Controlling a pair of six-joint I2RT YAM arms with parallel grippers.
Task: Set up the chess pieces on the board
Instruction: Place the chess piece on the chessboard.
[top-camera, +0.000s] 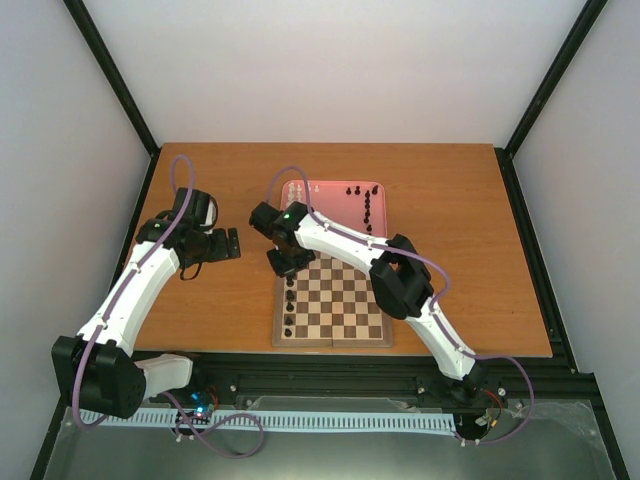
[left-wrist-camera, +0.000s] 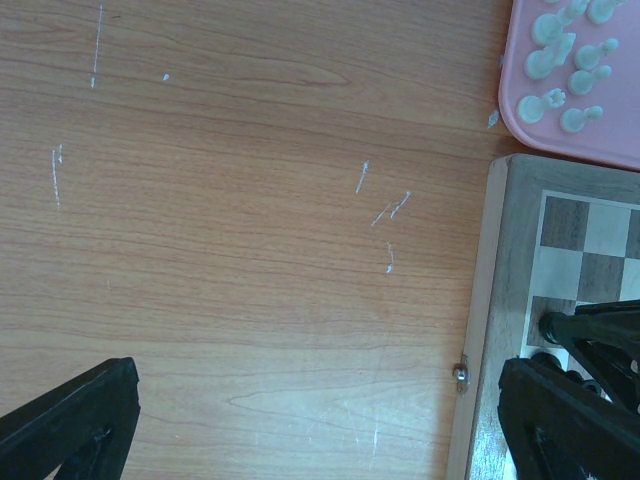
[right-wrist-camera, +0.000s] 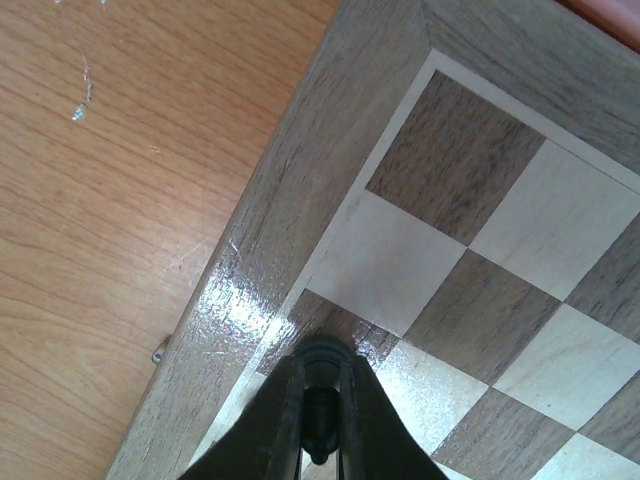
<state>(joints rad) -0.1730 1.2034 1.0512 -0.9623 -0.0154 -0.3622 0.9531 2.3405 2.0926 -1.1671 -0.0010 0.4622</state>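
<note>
Early stage: five black pieces (top-camera: 290, 298) stand along board (top-camera: 330, 342) left edge, the rest, incl. whites (left-wrist-camera: 565, 60), sit on tray (top-camera: 335, 195) beyond board. Right pincer (right-wrist-camera: 320, 400) clamps a black piece (right-wrist-camera: 322, 360) over board's far-left corner; left pincer (top-camera: 234, 245) wide open, empty, left of board

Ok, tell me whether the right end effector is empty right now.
No, the right end effector has its fingers closed on a black chess piece just over the board.
</note>
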